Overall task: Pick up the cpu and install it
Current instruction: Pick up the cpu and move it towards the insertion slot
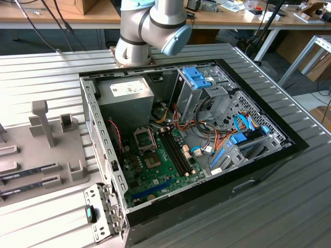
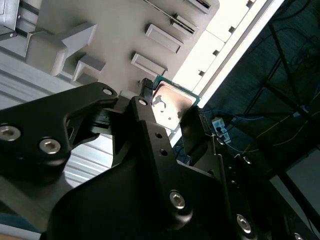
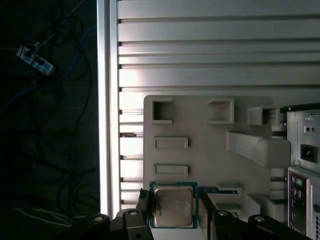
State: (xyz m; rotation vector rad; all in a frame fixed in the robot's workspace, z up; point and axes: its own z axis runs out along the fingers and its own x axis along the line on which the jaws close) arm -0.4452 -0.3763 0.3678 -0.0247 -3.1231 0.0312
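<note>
First wrist view: fingers point(image 3: 143, 210) clamp cpu point(image 3: 173, 206) by opposite edges.

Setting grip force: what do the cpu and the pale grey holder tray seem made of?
The cpu: metal top plate, dull silvery sheen with reflections; thin green rim, likely circuit board. The holder tray: matte, uniform pale grey with blocky raised slots, probably plastic.

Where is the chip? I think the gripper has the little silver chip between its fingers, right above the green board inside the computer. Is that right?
Not quite. The gripper does have the cpu between its fingers, but not above the green motherboard. The first wrist view shows it above the grey holder tray that lies beside the computer case.
</note>
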